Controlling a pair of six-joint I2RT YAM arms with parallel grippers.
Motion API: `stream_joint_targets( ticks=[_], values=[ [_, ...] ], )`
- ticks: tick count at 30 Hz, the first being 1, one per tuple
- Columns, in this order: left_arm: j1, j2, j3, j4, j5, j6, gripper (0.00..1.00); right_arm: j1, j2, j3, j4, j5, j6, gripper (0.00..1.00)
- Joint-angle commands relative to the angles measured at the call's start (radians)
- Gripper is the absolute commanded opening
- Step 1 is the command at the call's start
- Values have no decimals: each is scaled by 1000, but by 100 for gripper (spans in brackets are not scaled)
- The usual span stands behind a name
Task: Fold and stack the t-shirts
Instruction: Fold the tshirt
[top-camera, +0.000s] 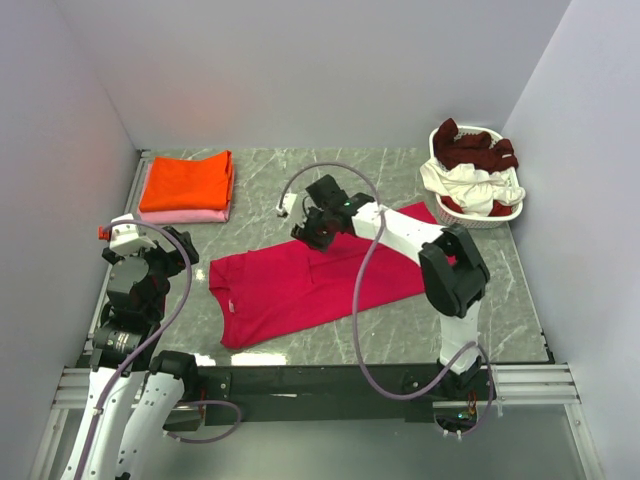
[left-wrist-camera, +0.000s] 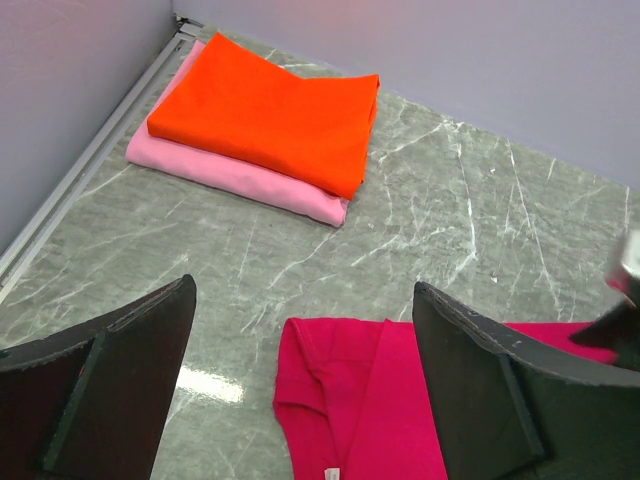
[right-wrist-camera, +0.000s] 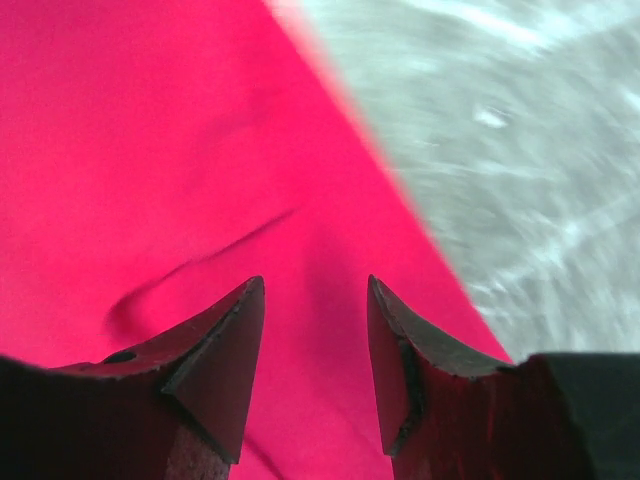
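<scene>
A crimson-pink t-shirt (top-camera: 300, 290) lies flat across the middle of the table, its sleeve and collar end toward the left (left-wrist-camera: 370, 400). My right gripper (top-camera: 305, 232) hangs low over the shirt's far edge. In the right wrist view the shirt (right-wrist-camera: 150, 150) fills most of the frame under that gripper (right-wrist-camera: 315, 285), which is open and holds nothing. My left gripper (left-wrist-camera: 303, 283) is open wide and empty, pulled back at the table's left side (top-camera: 160, 262). An orange t-shirt (top-camera: 187, 182) lies folded on a folded pale pink t-shirt (top-camera: 185, 215) at the back left.
A white laundry basket (top-camera: 500, 215) stands at the back right corner, with a dark maroon shirt (top-camera: 470, 148) and a white shirt (top-camera: 465, 185) crumpled inside. Walls close the table on the left, back and right. The folded stack (left-wrist-camera: 270, 110) sits against the left rail.
</scene>
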Motion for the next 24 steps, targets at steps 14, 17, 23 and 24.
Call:
stream_joint_targets(
  ticks=[14,17,23,24],
  values=[
    [-3,1,1,48,9,17,94,158,-125,-78,-58,-317,-289,56],
    [-3,-4,1,46,6,17,94,51,96,239,-174,-422,-150,57],
    [-3,-1,0,51,18,21,94,22,389,627,-311,-404,127,60],
    [-3,2,-2,51,21,19,94,16,402,630,-292,-411,180,60]
  ],
)
